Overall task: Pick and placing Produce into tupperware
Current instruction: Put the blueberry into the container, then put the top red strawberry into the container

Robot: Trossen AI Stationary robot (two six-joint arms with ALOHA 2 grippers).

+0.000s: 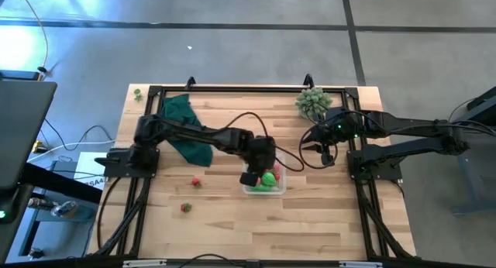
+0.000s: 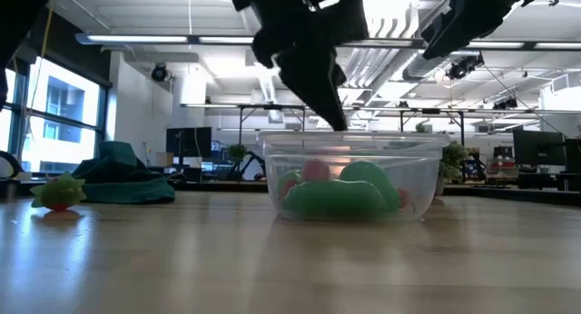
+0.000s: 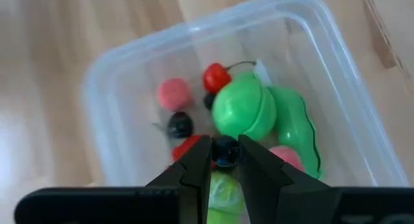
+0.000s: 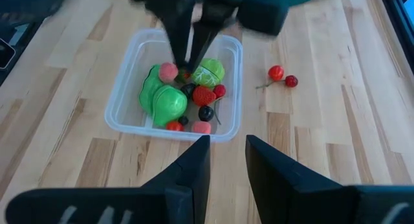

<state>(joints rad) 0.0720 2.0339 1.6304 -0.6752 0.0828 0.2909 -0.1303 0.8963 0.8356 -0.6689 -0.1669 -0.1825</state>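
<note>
The tupperware [image 1: 277, 189], a clear box, stands on the table's middle and holds several pieces of produce: bright green ones [image 3: 244, 111], red [image 3: 216, 76], pink [image 3: 174, 93] and dark [image 3: 179, 125]. My left gripper [image 3: 224, 144] hangs over it, shut on a small dark berry [image 3: 226, 156]. In the low view its fingers [image 2: 331, 114] point down to the rim. My right gripper [image 4: 226, 153] waits open at the table's right [image 1: 325, 156], with nothing between its fingers. Loose red pieces [image 1: 196, 181] [image 1: 186, 208] lie to the left of the tupperware. My left gripper pinches the small dark berry [image 3: 226, 156] between its two fingertips. The fingers come from above, slanting down. The berry is lifted clear, over the produce inside the tupperware, at about rim height.
A dark green cloth [image 1: 184, 127] lies at the far left under the left arm. A pale green spiky plant [image 1: 313, 102] stands at the far right. Two red cherries [image 4: 282, 76] lie beside the tupperware. A black frame [image 1: 232, 88] borders the table.
</note>
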